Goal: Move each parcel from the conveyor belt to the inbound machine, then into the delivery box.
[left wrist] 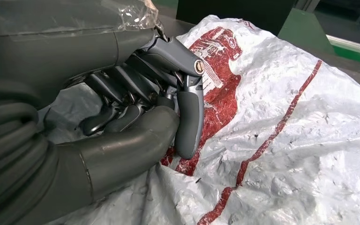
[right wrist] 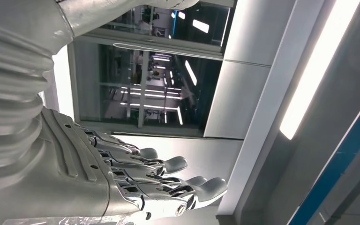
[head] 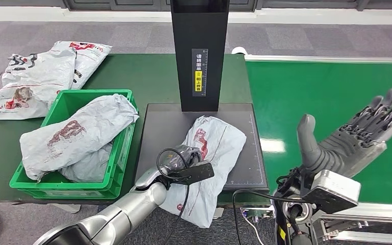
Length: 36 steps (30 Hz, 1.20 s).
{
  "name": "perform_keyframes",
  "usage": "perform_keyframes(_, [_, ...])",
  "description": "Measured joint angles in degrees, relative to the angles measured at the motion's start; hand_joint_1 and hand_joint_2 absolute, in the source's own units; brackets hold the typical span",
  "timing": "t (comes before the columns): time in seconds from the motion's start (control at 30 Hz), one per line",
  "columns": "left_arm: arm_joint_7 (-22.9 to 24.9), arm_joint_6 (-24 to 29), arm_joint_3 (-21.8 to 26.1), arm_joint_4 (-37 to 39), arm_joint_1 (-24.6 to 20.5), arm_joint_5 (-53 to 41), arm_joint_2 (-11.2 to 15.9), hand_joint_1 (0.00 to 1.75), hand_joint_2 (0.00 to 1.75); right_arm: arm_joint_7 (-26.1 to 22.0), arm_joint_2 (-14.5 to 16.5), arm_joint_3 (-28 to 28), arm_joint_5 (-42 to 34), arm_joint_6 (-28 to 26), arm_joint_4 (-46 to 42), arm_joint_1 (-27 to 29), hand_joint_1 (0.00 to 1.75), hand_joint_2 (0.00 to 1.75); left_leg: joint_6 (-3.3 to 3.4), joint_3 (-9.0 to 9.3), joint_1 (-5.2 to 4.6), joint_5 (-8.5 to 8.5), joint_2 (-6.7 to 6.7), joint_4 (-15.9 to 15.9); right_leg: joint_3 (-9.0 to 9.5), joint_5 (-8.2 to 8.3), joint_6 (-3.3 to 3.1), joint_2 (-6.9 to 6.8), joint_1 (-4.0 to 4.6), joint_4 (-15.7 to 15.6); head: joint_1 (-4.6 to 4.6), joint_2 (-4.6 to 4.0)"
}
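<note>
Our left hand [head: 186, 155] grasps the parcel [head: 212, 153] on the machine [head: 245, 153]; our right hand [head: 354, 138] is released. Two parcels fill the box [head: 69, 97]; this transfer remains.

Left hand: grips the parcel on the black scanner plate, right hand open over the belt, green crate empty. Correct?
Not quite. The green crate is not empty: the head view shows a grey parcel in crate. The rest holds: left hand grips the parcel on the scanner plate; right hand open over the belt.
</note>
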Motion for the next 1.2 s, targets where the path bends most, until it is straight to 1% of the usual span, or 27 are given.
perform_keyframes(1.2, [0.0, 0.0, 0.0, 0.4, 0.0, -0.1, 0.0, 1.75, 1.75, 0.2, 0.0, 0.0, 0.0, 0.0, 0.0, 0.0, 0.0, 1.75, 0.0, 0.01, 0.0, 0.0, -0.01, 0.0, 0.01, 0.0, 0.0, 0.0, 0.0, 0.0, 0.01, 0.0])
